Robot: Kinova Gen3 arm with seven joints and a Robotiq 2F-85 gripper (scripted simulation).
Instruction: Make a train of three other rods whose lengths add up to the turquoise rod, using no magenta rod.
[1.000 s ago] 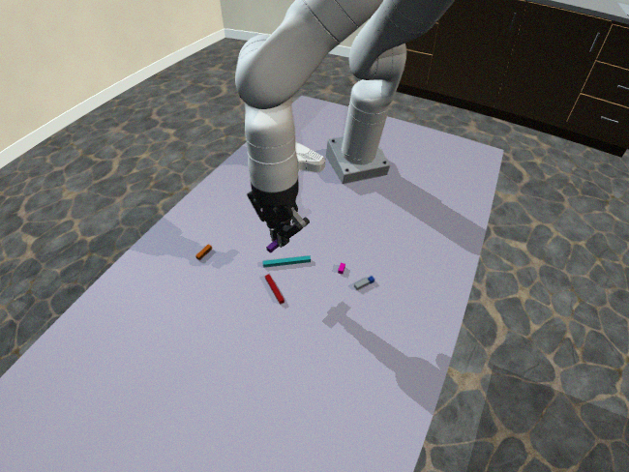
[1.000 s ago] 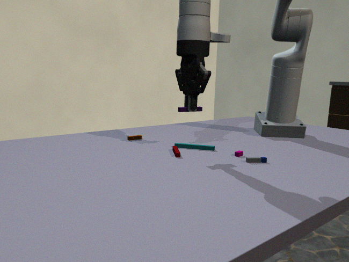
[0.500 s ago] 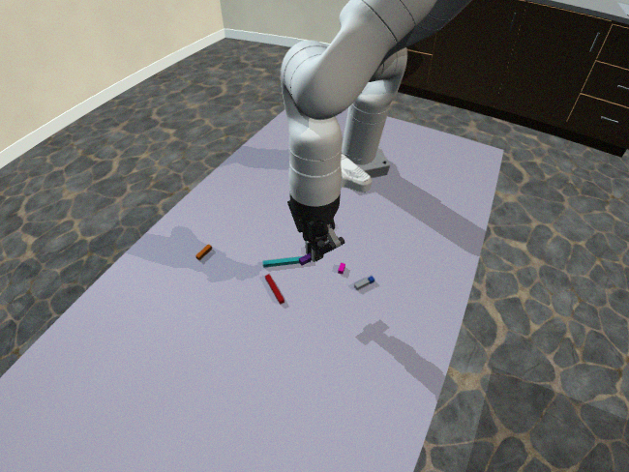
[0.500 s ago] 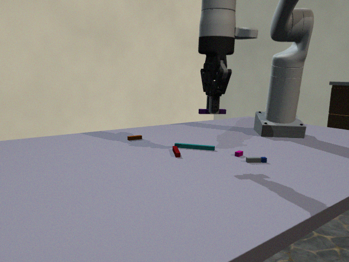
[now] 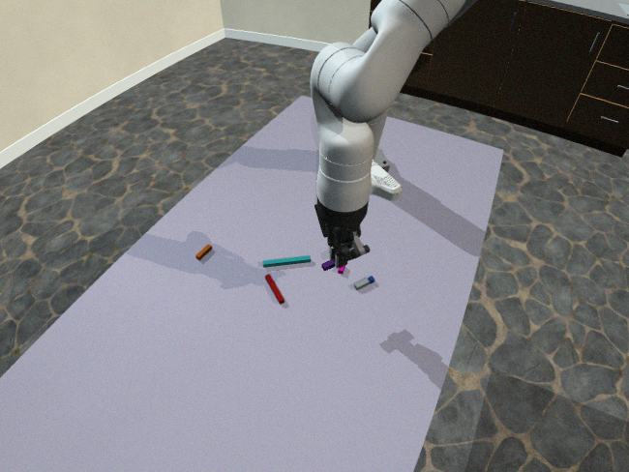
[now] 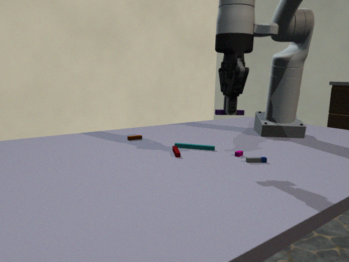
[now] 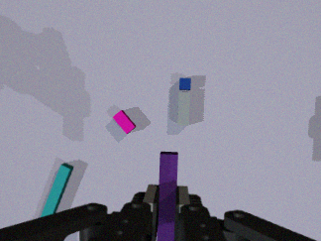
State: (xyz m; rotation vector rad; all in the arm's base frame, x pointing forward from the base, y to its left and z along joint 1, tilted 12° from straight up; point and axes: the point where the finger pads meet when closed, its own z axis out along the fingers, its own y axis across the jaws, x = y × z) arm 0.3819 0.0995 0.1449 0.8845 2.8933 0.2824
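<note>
My gripper (image 5: 341,256) is shut on the purple rod (image 7: 168,189) and holds it level, well above the table; the rod also shows in the exterior view (image 6: 229,112). Below and ahead lie the magenta rod (image 7: 124,122), and the grey rod (image 7: 183,108) with the blue rod (image 7: 184,83) touching its far end in one line. In the top view the grey rod (image 5: 361,282) and blue rod (image 5: 371,279) lie right of the gripper, and the magenta rod (image 5: 341,269) just below it. The turquoise rod (image 5: 286,261) lies to the left, the red rod (image 5: 274,288) below it, the orange rod (image 5: 203,251) far left.
The arm's base (image 6: 280,128) stands at the back of the table. The table's right edge (image 5: 457,325) runs some way to the right of the grey and blue rods. Dark cabinets (image 5: 558,61) stand beyond the table.
</note>
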